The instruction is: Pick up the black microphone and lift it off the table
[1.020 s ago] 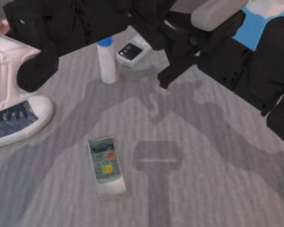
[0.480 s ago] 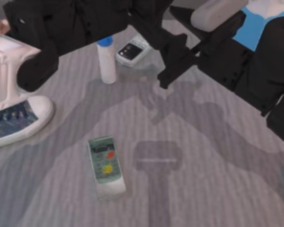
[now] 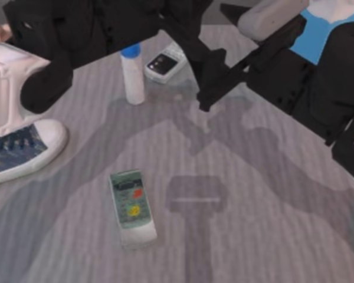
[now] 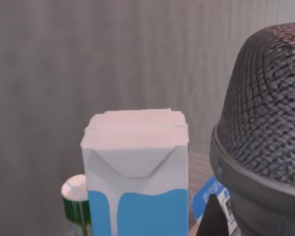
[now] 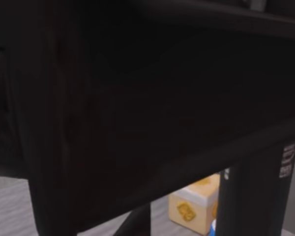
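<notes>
My left gripper (image 3: 217, 72) is clenched on the handle of the slim black microphone with a dark grey mesh head (image 3: 265, 17), held slanted above the far middle of the striped grey table (image 3: 271, 194), apparently so it hangs clear. My right arm (image 3: 342, 82) reaches in to the far middle, beside the left gripper. I can read no writing anywhere, not even on the white-and-blue carton (image 4: 136, 172) behind the mesh head.

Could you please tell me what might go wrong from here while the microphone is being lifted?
1. The left gripper holds the black microphone tilted above the table, mesh head far out; it could slip or pivot and drop.
2. The left arm passes close to the white bottle; a sideways swing might topple it.
3. The right wrist view is dark, so it offers no check.
</notes>
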You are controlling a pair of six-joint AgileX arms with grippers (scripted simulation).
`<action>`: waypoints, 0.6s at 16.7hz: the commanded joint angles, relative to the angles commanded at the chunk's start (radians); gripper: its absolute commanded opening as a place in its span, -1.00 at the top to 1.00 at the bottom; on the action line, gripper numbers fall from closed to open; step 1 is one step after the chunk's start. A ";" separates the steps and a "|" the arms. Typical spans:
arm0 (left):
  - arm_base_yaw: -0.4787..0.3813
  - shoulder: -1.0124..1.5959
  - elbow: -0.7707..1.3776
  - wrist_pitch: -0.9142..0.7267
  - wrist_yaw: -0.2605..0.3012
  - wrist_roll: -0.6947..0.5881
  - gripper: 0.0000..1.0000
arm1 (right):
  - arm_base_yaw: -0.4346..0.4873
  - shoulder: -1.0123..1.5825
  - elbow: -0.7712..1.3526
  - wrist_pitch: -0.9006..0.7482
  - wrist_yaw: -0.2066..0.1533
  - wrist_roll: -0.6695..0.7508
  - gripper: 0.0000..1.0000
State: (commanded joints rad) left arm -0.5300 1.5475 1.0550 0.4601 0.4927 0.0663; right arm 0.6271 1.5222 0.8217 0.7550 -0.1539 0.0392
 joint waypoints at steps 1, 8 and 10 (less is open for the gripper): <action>0.000 0.000 0.000 0.000 0.000 0.000 1.00 | 0.000 0.000 0.000 0.000 0.000 0.000 -1.00; 0.086 -0.049 -0.033 -0.009 0.071 0.006 1.00 | -0.026 -0.149 -0.137 -0.030 -0.018 -0.004 -1.00; 0.128 -0.072 -0.050 -0.010 0.106 0.008 1.00 | -0.033 -0.229 -0.201 -0.043 -0.031 -0.003 -1.00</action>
State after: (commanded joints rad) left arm -0.4016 1.4757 1.0050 0.4503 0.5991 0.0747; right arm 0.5937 1.2937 0.6210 0.7118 -0.1853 0.0359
